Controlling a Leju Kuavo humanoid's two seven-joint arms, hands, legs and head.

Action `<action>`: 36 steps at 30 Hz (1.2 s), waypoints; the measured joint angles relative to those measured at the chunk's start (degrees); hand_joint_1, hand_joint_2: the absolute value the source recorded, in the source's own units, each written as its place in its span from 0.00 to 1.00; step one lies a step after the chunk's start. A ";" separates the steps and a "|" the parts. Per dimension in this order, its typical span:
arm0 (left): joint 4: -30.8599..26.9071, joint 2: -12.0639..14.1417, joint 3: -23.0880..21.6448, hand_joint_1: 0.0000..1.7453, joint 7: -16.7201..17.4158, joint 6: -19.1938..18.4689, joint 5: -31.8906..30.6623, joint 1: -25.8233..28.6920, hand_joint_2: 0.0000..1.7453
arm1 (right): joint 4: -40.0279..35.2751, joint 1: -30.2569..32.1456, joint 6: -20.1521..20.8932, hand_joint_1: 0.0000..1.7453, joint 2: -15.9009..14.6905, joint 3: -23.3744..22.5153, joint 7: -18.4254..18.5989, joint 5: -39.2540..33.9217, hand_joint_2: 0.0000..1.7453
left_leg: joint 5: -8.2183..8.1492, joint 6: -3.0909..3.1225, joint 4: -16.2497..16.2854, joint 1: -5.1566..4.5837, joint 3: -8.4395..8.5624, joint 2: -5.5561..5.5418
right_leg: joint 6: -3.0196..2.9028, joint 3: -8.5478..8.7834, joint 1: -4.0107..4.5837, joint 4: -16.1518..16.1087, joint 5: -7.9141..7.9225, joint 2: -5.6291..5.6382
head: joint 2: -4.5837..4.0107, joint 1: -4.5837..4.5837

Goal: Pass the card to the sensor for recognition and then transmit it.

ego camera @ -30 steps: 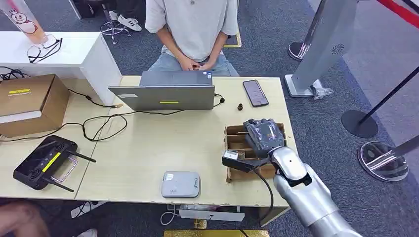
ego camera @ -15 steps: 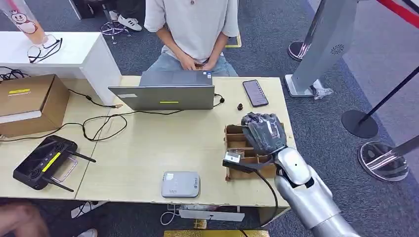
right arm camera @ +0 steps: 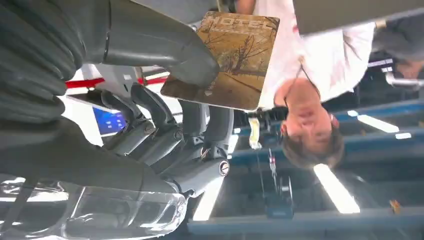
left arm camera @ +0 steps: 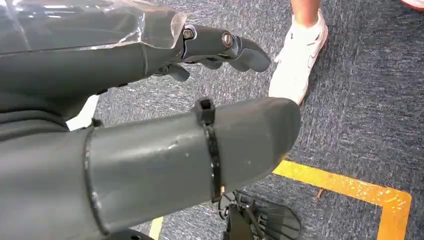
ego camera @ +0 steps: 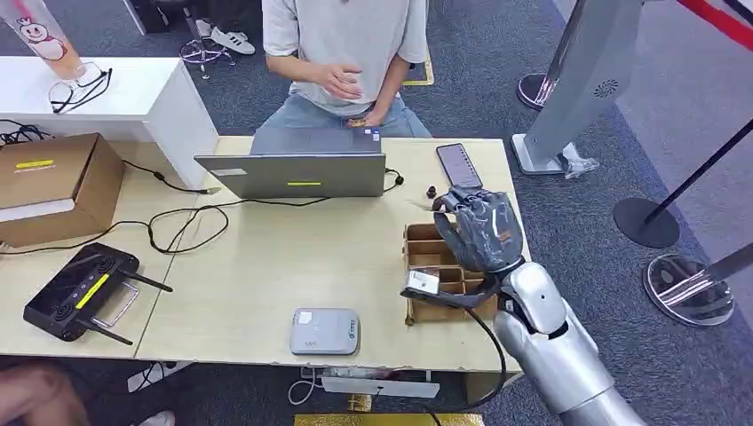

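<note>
Robot right hand (ego camera: 479, 232) grasping a card (right arm camera: 225, 60) above a cardboard tray (ego camera: 424, 256).
Tray sits near the table's (ego camera: 266, 266) right edge; left hand (left arm camera: 150, 165) hangs loose, fingers apart.

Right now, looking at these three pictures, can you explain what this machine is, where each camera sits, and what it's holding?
It's a humanoid robot with silver arms and many-fingered hands. One picture looks down from its head at a wooden table with a laptop, a phone, a grey sensor box and a divided cardboard tray. A person sits opposite. The right hand is raised above the tray. The other two come from wrist cameras. The right one shows that hand pinching a brown card. The left hand hangs over carpet, holding nothing.
</note>
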 joint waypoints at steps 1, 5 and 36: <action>0.00 0.00 0.00 0.00 0.00 0.04 0.06 0.00 0.00 | 0.00 0.03 -0.61 1.00 0.19 0.00 -0.26 0.00 1.00 | 0.00 0.00 0.00 0.00 0.00 0.00 | 0.00 0.00 0.00 0.00 0.00 0.00 | 0.00 0.02; 0.00 0.00 0.00 0.00 0.00 0.37 0.15 0.00 0.00 | 0.13 0.05 -2.91 1.00 1.00 0.09 -0.70 0.13 1.00 | 0.00 0.00 0.00 0.01 0.00 0.00 | 0.00 0.00 0.00 0.00 0.00 0.00 | 0.00 0.02; 0.00 -0.02 -0.07 0.00 1.66 0.39 -1.62 -0.46 0.00 | 13.38 -10.55 -10.17 1.00 11.89 3.32 2.55 5.38 1.00 | 0.01 0.00 0.00 0.00 0.00 0.01 | 0.00 0.00 0.00 0.01 0.00 0.01 | 0.00 0.02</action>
